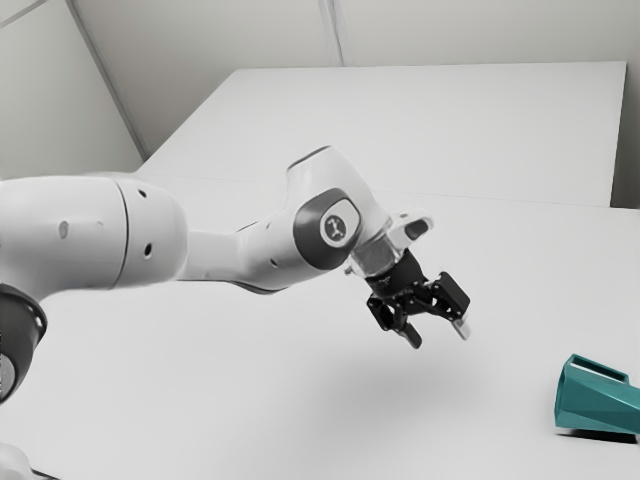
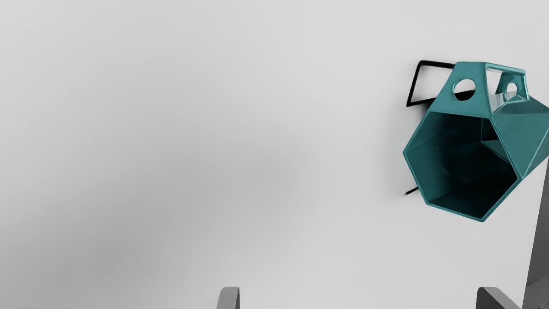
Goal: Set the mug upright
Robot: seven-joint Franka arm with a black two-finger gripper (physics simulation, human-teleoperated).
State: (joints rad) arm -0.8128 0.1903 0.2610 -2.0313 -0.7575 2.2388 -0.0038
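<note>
High over the white table, my gripper [image 1: 438,338] hangs tilted and open, with nothing between its fingers. The teal faceted mug [image 1: 597,402] lies on its side at the exterior view's right edge, partly cut off, lower than the gripper and well apart from it. In the wrist view the mug [image 2: 525,141] turns its dark, angular mouth toward the camera, and its handle with round holes is visible. The gripper [image 2: 358,296] has its two fingertips wide apart there, not touching the mug.
The white table [image 1: 300,400] stretches beneath the arm, and a table edge runs close beside the mug in the wrist view. A pale panel [image 1: 430,130] stands behind the arm. Thin black lines [image 2: 412,83] lie on the table beside the mug.
</note>
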